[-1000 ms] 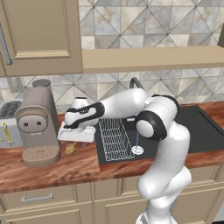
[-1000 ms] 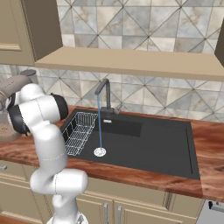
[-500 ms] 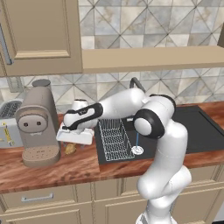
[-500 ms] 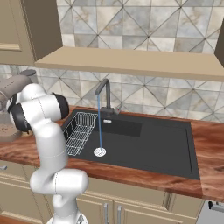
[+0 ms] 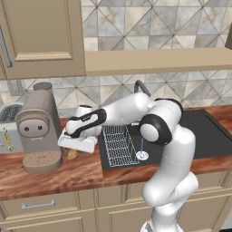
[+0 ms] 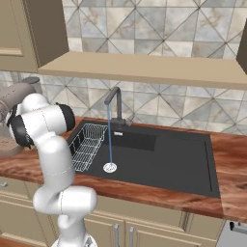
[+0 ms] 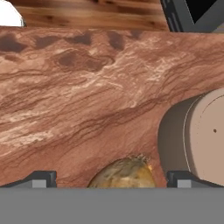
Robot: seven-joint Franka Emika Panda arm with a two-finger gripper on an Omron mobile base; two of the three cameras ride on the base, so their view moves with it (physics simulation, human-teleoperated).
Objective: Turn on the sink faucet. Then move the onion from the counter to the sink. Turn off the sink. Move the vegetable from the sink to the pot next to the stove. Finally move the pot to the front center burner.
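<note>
Two fingertips (image 7: 40, 178) of the hand (image 7: 111, 180) stand wide apart, holding nothing, directly above the onion (image 7: 124, 173), which lies on the wooden worktop (image 7: 78, 100) just beside the coffee machine (image 5: 38, 131) base. Faucet (image 6: 115, 103) stream runs into the black sink (image 6: 164, 159), dish rack (image 5: 118, 145) inside.

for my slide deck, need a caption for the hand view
Open tool above the onion on the wooden counter.
</note>
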